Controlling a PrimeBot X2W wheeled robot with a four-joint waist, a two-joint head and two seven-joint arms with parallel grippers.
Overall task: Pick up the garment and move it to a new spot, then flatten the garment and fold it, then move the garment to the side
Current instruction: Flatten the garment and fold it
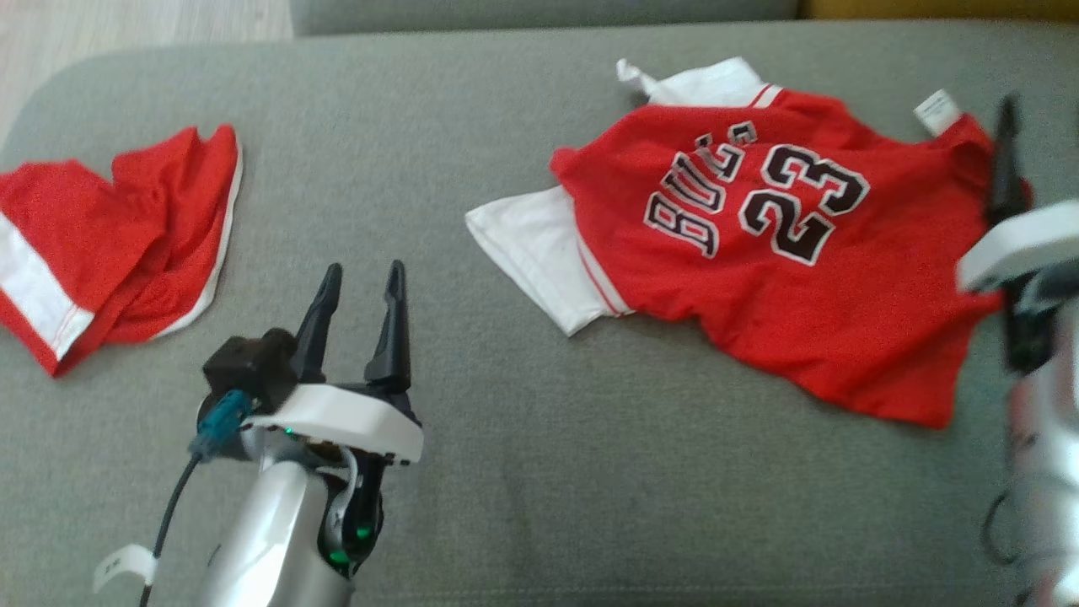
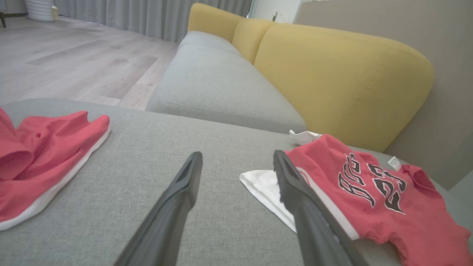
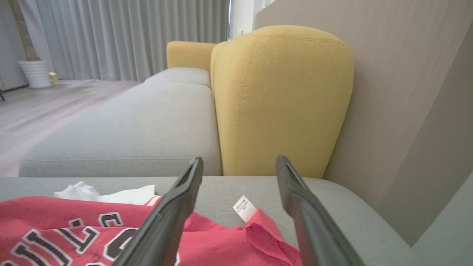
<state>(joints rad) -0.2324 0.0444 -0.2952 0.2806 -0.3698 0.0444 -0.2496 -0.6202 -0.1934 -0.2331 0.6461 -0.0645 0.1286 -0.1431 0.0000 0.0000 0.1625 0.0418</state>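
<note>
Flatten stage, by judgement. Jersey [image 1: 759,253] on grey cushion [image 1: 506,472], print up, lower edge wavy. Right fingers [image 3: 184,195] spread, empty, above tag corner. Left fingers [image 1: 392,320] spread, empty, between shorts [image 1: 126,228] and jersey. Pinch opposite edges low, pull apart gently, avoid bunching.

This is a home living room. A grey sofa [image 2: 207,85] with mustard-yellow back cushions [image 2: 332,74] fills mid-frame, with pale wood-plank floor [image 2: 66,62] at upper left. Long grey curtains [image 3: 129,37] hang above a white ribbed planter [image 3: 35,74]. A red jersey [image 1: 759,253] lies on grey upholstery.
</note>
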